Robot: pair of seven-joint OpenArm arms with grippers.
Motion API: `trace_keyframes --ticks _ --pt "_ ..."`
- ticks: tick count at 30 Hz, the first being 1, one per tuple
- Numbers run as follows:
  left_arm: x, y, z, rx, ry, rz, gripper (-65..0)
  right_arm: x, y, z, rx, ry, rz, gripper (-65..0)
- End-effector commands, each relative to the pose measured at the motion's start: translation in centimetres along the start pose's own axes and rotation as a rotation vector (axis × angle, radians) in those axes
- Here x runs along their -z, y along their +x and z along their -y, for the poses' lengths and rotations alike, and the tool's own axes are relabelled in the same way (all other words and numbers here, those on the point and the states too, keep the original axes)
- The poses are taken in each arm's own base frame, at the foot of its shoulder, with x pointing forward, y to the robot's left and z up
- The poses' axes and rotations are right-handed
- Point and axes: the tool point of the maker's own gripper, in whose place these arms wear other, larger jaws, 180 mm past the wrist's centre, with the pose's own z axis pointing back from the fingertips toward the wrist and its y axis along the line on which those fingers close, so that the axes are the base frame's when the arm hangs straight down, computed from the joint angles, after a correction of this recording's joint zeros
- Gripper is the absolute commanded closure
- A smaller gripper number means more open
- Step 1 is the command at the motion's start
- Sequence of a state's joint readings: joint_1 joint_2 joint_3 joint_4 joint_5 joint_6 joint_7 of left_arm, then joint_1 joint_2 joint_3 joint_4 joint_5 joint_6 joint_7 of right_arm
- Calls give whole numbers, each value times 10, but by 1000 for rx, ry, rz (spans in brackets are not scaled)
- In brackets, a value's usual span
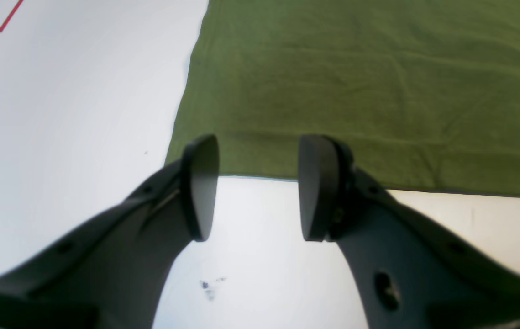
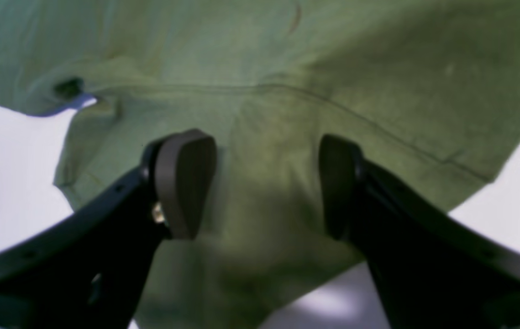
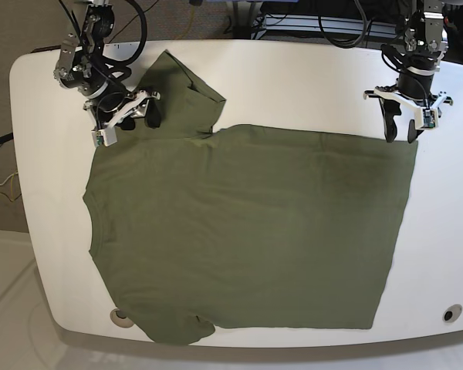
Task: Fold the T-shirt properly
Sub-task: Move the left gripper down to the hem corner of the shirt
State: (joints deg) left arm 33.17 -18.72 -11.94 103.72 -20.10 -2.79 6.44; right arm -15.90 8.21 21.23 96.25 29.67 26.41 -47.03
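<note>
— Why is the right hand (image 3: 127, 116) parked over that far sleeve?

— Unclenched, empty — lining up a corner, I'd guess. The T-shirt (image 3: 247, 231) lies flat across the white desk (image 3: 46, 92).

— And the left hand (image 3: 401, 123)?

— Spread too, holding nothing — poised at the hem corner.

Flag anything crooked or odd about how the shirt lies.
The T-shirt lies mostly flat, but the sleeve by the right gripper is bunched, and the opposite sleeve hangs over the table edge.

White table (image 3: 309, 85) under T-shirt (image 3: 247, 231)
</note>
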Motion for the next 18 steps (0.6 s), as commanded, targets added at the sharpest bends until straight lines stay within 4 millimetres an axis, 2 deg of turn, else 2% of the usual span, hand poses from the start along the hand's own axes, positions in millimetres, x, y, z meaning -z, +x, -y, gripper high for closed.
trace_keyframes --ticks 1,6,8,14,16,18 --pt "0 13 -4 14 4 40 -268 -5 14 7 3 -11 47 -381" --pt "1 15 -6 28 1 40 -268 -6 15 11 28 -17 61 -386" --pt "3 14 -10 32 -12 29 -269 -2 20 5 11 1 65 -393" --pt "8 16 -17 23 -12 20 -270 2 17 1 0 9 53 -403" --pt "9 17 -17 18 -12 22 -270 2 17 -1 -5 14 52 -401" --pt "7 13 -16 40 -11 12 -273 1 16 2 -4 9 49 -361"
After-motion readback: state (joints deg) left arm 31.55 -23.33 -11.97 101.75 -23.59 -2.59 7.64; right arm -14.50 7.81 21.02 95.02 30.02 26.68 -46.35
